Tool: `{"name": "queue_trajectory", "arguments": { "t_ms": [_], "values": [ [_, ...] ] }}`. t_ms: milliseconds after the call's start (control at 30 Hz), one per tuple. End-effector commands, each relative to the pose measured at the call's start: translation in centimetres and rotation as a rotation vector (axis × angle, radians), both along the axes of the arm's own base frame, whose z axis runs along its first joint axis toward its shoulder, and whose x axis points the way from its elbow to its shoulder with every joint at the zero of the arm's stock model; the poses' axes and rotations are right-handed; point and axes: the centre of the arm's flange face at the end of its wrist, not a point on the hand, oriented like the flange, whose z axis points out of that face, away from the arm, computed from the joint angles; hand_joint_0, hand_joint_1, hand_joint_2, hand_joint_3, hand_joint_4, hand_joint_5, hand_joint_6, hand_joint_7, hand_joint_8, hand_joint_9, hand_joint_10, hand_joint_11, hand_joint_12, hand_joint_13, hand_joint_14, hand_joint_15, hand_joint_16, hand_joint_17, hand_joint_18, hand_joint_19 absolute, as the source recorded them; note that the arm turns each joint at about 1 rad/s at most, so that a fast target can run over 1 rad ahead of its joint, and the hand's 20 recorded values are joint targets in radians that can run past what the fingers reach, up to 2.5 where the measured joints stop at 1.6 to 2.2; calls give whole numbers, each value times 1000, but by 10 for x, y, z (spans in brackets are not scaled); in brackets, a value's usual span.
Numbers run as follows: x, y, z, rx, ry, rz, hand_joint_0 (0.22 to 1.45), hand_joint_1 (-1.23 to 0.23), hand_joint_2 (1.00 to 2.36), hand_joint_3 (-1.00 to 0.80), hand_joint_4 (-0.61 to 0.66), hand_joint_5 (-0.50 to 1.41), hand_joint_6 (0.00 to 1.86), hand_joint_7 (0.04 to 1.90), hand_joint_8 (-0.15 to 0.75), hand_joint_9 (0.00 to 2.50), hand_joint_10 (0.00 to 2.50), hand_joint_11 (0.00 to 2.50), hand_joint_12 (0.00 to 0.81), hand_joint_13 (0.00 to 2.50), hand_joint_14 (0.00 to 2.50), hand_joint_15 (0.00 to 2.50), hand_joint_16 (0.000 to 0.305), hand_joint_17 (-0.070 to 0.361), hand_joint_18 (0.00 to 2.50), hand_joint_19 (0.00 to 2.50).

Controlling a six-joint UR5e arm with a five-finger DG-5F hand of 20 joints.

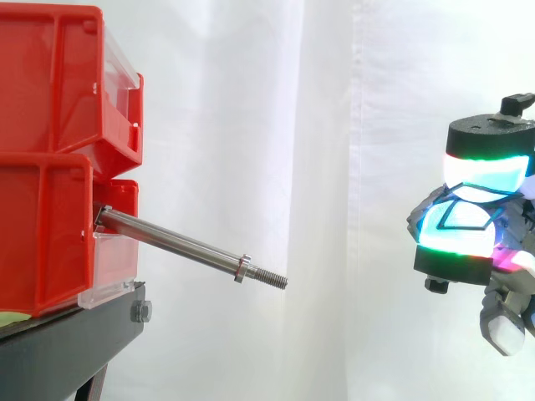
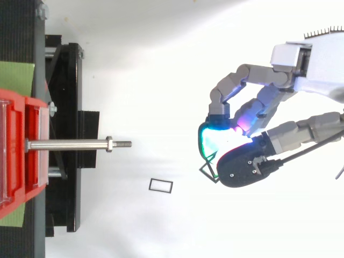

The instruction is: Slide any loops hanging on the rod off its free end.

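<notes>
Hand (image 2: pixel 252 161) is pinching one black loop (image 2: pixel 208 172) well clear of the bare rod (image 1: pixel 175 236), second loop (image 2: pixel 160 185) lying loose too, nothing left hanging.

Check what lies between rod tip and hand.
Side view: bare curtain. Top view: a loose rectangular loop beside the line from rod to hand, which pinches another loop.

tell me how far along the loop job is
Done: the bare steel rod carries no loops, and one thin dark rectangular loop lies on the white surface past its free end. In hand: the hand, well clear of the rod, pinches a second dark loop between its glowing pads. Left: probably only letting that loop go.
</notes>
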Motion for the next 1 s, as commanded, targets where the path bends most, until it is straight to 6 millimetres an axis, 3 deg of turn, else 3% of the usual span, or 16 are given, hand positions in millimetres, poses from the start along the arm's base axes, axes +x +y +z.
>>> {"name": "queue_trajectory", "arguments": {
  "t_ms": [0, 200, 400, 633, 800, 967],
  "values": [
    [0, 0, 0, 0, 0, 0, 574, -630, 1001, -485, 43, -121, 872, 958, 261, 1050, 28, 692, 351, 766, 18, 433, 49, 110, 781, 472],
    [0, 1, 0, 3, 0, 0, 597, -703, 1005, -432, 31, -121, 860, 1051, 257, 1055, 29, 704, 350, 769, 18, 436, 48, 108, 780, 467],
    [0, 1, 0, 12, -2, -5, 641, -825, 1018, -253, -15, -164, 925, 955, 257, 979, 27, 736, 346, 755, 19, 433, 49, 109, 781, 442],
    [0, 3, 0, 16, -2, -4, 612, -728, 1000, -495, -4, -128, 906, 994, 250, 1061, 27, 721, 339, 777, 18, 428, 47, 106, 789, 456],
    [0, 3, 0, 16, -2, -4, 588, -617, 1002, -481, -31, -109, 894, 1027, 247, 1131, 29, 718, 340, 791, 19, 432, 47, 105, 803, 472],
    [0, 4, 0, 16, -2, -2, 592, -654, 1013, -344, 7, -122, 896, 1025, 256, 1101, 30, 724, 349, 796, 18, 433, 47, 107, 806, 471]
  ]
}}
